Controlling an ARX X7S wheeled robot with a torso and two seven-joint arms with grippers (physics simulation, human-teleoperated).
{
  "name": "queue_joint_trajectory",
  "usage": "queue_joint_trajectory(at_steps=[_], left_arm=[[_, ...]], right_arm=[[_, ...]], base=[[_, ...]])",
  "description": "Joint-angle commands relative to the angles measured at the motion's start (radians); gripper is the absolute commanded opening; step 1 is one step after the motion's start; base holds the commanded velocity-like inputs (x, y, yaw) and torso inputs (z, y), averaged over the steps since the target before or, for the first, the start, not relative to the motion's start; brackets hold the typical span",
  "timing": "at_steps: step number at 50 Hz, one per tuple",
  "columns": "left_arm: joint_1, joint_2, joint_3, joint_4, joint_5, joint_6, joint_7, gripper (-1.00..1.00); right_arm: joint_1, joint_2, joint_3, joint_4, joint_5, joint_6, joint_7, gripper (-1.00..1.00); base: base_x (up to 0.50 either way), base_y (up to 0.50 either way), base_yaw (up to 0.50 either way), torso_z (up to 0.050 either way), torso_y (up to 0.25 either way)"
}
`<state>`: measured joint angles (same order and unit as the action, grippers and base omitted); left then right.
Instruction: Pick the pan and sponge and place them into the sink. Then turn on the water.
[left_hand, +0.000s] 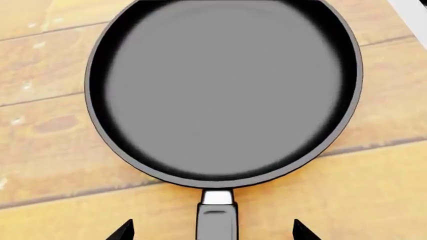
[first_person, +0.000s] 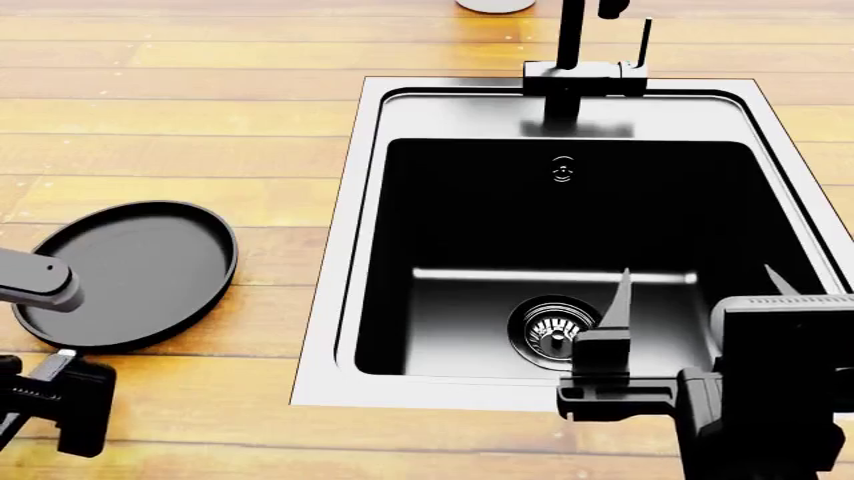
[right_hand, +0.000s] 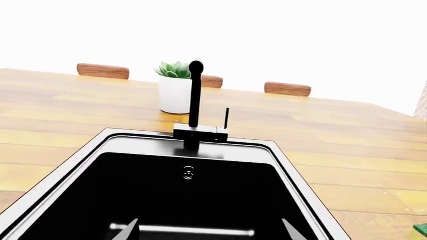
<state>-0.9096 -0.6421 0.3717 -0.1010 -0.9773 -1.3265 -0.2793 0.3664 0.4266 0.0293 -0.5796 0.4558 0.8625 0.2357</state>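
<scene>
The black pan lies flat on the wooden counter, its short handle pointing back at my left gripper. That gripper is open, one fingertip on each side of the handle and not touching it. In the head view the pan sits left of the steel sink. My right gripper hangs open and empty over the front right of the basin. A dark green corner at the edge of the right wrist view may be the sponge; it is out of the head view.
A black faucet with a side lever stands on the sink's back rim. Behind it is a white pot with a green plant. The round drain lies in the basin floor. Wooden chair backs line the counter's far edge.
</scene>
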Motion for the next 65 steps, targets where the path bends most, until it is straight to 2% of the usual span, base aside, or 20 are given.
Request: queue_joint_trajectory(at_steps=[1, 12, 13, 21, 27, 31, 40, 46, 65], left_arm=[[-0.010, 0.013, 0.036, -0.051, 0.024, 0.027, 0.025, 1.00], [-0.027, 0.018, 0.055, -0.092, 0.040, 0.040, 0.039, 1.00], [-0.028, 0.021, 0.053, -0.090, 0.042, 0.044, 0.033, -1.00], [-0.029, 0.000, 0.050, -0.062, 0.027, 0.030, 0.036, -1.00], [-0.022, 0.011, 0.028, -0.043, 0.014, 0.025, 0.000, -1.00], [-0.025, -0.015, 0.006, 0.011, -0.004, 0.015, -0.020, -1.00], [-0.081, -0.009, 0.005, 0.049, 0.006, 0.017, -0.048, -1.00], [-0.099, -0.019, -0.057, 0.118, -0.049, -0.025, -0.101, -1.00], [-0.092, -0.016, -0.038, 0.131, -0.047, -0.003, -0.101, -1.00]], right_arm=[[-0.001, -0.004, -0.006, 0.003, 0.002, -0.004, 0.004, 1.00], [-0.019, -0.008, -0.003, 0.016, 0.000, -0.026, 0.004, 1.00], [-0.020, -0.008, -0.004, 0.017, -0.001, -0.028, 0.004, 1.00], [-0.021, -0.004, 0.000, 0.018, 0.001, -0.029, 0.006, 1.00], [-0.015, -0.003, 0.000, 0.015, 0.004, -0.025, 0.008, 1.00], [0.006, 0.001, -0.001, 0.013, 0.007, -0.015, 0.010, 1.00], [0.018, 0.015, 0.026, 0.003, 0.017, -0.004, 0.017, 1.00], [0.033, 0.020, 0.021, 0.021, 0.016, -0.010, 0.009, 1.00], [0.059, 0.041, 0.031, 0.016, 0.039, 0.035, 0.012, 1.00]], base=[[0.00, 0.00, 0.00, 0.000, 0.000], [0.00, 0.00, 0.00, 0.000, 0.000], [0.00, 0.00, 0.00, 0.000, 0.000], [0.00, 0.00, 0.00, 0.000, 0.000], [0.00, 0.00, 0.00, 0.000, 0.000], [0.00, 0.00, 0.00, 0.000, 0.000], [0.00, 0.00, 0.00, 0.000, 0.000], [0.00, 0.00, 0.00, 0.000, 0.000], [0.00, -0.08, 0.00, 0.000, 0.001]])
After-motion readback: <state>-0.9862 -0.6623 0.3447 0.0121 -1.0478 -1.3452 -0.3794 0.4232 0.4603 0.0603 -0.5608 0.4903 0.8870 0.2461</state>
